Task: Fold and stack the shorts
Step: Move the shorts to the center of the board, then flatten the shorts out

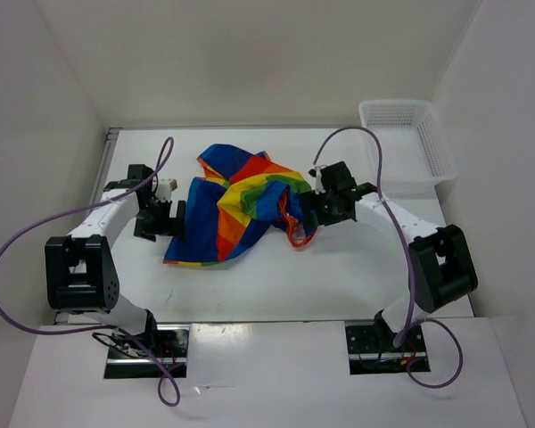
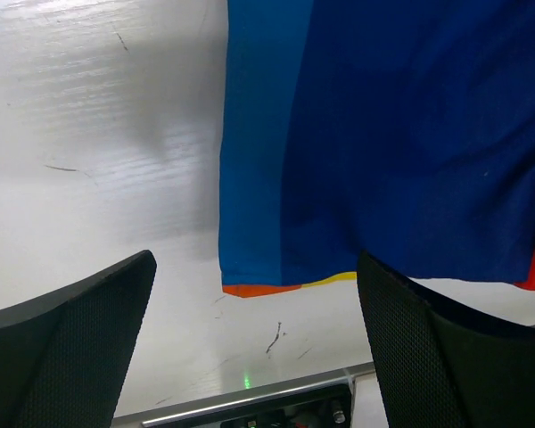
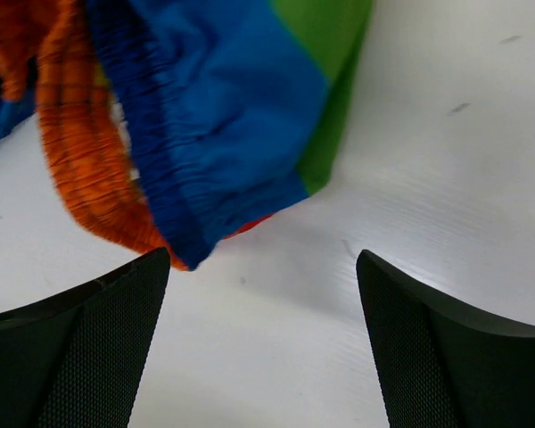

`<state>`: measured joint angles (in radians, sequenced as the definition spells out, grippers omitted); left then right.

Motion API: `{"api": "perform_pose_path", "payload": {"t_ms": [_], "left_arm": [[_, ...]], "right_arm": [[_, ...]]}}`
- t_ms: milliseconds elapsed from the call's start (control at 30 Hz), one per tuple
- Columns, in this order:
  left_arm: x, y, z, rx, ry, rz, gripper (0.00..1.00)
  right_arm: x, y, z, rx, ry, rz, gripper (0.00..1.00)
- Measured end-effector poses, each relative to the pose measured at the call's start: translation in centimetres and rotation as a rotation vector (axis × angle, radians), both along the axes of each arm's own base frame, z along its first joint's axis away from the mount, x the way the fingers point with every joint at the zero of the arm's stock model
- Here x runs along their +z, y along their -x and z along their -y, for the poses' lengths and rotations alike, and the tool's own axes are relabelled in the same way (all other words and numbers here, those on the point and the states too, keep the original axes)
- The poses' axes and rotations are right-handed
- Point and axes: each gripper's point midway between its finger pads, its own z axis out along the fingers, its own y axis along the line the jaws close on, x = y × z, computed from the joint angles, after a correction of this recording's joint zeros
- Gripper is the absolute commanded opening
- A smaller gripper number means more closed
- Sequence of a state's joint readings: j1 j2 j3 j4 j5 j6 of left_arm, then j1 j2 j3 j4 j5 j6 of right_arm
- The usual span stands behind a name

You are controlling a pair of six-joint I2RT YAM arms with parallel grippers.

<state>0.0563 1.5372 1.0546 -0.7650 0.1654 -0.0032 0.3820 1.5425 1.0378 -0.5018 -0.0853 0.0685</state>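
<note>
Fabric shorts (image 1: 236, 201), one; basket (image 1: 440, 150), one.

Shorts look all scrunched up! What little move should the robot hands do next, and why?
Probably the right hand should nudge forward and pinch the blue waistband. The shorts lie crumpled, that hand is open and empty, and that edge sits just ahead of its fingers.

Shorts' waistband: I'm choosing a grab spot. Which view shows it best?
Right wrist: the gathered blue-and-orange waistband sits close up. Top external shows only a small orange loop; left wrist, just flat blue fabric.
</note>
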Motion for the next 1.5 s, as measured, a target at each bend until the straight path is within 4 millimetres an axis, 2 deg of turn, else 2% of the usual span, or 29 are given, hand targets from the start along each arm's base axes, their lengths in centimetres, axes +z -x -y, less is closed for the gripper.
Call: {"api": "perform_pose_path", "payload": {"t_ms": [167, 200, 267, 333, 367, 400, 467, 500, 533, 567, 600, 633, 667, 700, 800, 867, 900, 933, 967, 1000, 1033, 1100, 1133, 1233, 1300, 1400, 1500], "left_arm": [[0.1, 0.3, 0.5, -0.006, 0.025, -0.01, 1.0], [0.1, 0.4, 0.6, -0.008, 0.03, -0.013, 1.0], [0.0, 0.4, 0.6, -0.01, 0.031, -0.015, 0.93], [-0.3, 0.4, 0.8, -0.014, 0.029, -0.019, 0.83], [-0.6, 0.5, 0.9, -0.019, 0.028, -0.026, 0.68], [-1.0, 0.7, 1.1, -0.03, 0.027, -0.036, 0.58], [-1.6, 1.0, 1.3, -0.033, 0.024, -0.054, 0.41], [-1.8, 1.1, 1.4, -0.036, 0.024, -0.061, 0.31], [-2.1, 1.3, 1.5, -0.039, 0.025, -0.067, 0.26], [-2.3, 1.3, 1.5, -0.044, 0.025, -0.073, 0.2], [-2.5, 1.4, 1.6, -0.043, 0.026, -0.079, 0.16], [-2.8, 1.4, 1.7, -0.049, 0.026, -0.084, 0.05], [-2.9, 1.3, 1.7, -0.055, 0.025, -0.087, 0.0], [-3.1, 1.4, 1.9, -0.056, 0.026, -0.091, 0.0], [-3.3, 1.5, 2.4, -0.078, 0.025, -0.099, 0.0], [-3.4, 1.5, 2.7, -0.086, 0.024, -0.1, 0.0], [-3.4, 1.4, 2.7, -0.088, 0.024, -0.099, 0.0], [-3.3, 1.3, 2.7, -0.087, 0.022, -0.096, 0.0], [-3.2, 1.0, 2.6, -0.087, 0.02, -0.091, 0.01], [-3.0, 0.6, 2.6, -0.086, 0.017, -0.082, 0.06], [-2.8, 0.1, 2.6, -0.086, 0.015, -0.071, 0.15], [-2.1, -1.0, 2.7, -0.094, 0.013, -0.04, 0.43], [-1.7, -1.5, 2.8, -0.094, 0.015, -0.023, 0.71], [-0.7, -2.8, 3.5, -0.109, 0.031, 0.018, 0.8], [-0.2, -3.1, 4.3, -0.132, 0.042, 0.032, 0.89], [0.5, -3.3, 6.4, -0.195, 0.052, 0.048, 0.98], [1.8, -3.4, 10.2, -0.314, 0.033, 0.089, 0.99]], "right_arm": [[-0.1, 1.7, -3.2, 0.11, -0.001, -0.005, 0.9], [-0.2, 2.1, -3.8, 0.128, -0.001, -0.005, 0.86], [-0.7, 2.6, -4.1, 0.139, 0.007, -0.011, 0.8], [-1.7, 2.4, -3.8, 0.119, 0.032, -0.022, 0.65], [-2.3, 2.1, -3.5, 0.104, 0.049, -0.025, 0.6], [-3.1, 1.7, -3.2, 0.079, 0.075, -0.029, 0.47], [-4.7, 1.3, -2.4, 0.052, 0.129, -0.04, 0.3], [-5.3, 1.1, -1.9, 0.036, 0.157, -0.044, 0.13], [-5.9, 0.8, -1.5, 0.023, 0.182, -0.045, 0.05], [-6.2, 0.5, -0.9, 0.002, 0.202, -0.043, 0.0], [-6.5, 0.1, -0.5, -0.015, 0.219, -0.036, 0.0], [-6.3, -0.6, 0.0, -0.034, 0.232, -0.022, 0.0], [-6.0, -1.5, 0.5, -0.05, 0.252, 0.001, 0.0], [-5.5, -2.6, 0.9, -0.063, 0.271, 0.028, 0.0], [-2.5, -7.5, 1.0, -0.088, 0.306, 0.159, 0.0], [1.0, -11.5, 0.2, -0.107, 0.306, 0.283, 0.0], [2.9, -13.4, -0.3, -0.116, 0.294, 0.348, 0.09], [4.9, -15.1, -0.7, -0.131, 0.277, 0.412, 0.67], [6.7, -16.6, -1.0, -0.147, 0.26, 0.469, 0.91], [8.4, -17.8, -1.1, -0.158, 0.25, 0.521, 1.0], [9.6, -18.7, -1.0, -0.166, 0.247, 0.56, 1.0], [10.3, -19.7, -0.1, -0.187, 0.252, 0.586, 1.0], [10.0, -19.9, 0.4, -0.193, 0.255, 0.58, 1.0], [8.8, -19.9, 1.9, -0.195, 0.263, 0.531, 1.0], [9.1, -19.9, 1.9, -0.184, 0.235, 0.512, 0.96], [11.6, -20.4, -0.7, -0.112, 0.111, 0.521, 0.87], [15.1, -21.0, -4.1, -0.039, -0.047, 0.558, 0.84]]}}
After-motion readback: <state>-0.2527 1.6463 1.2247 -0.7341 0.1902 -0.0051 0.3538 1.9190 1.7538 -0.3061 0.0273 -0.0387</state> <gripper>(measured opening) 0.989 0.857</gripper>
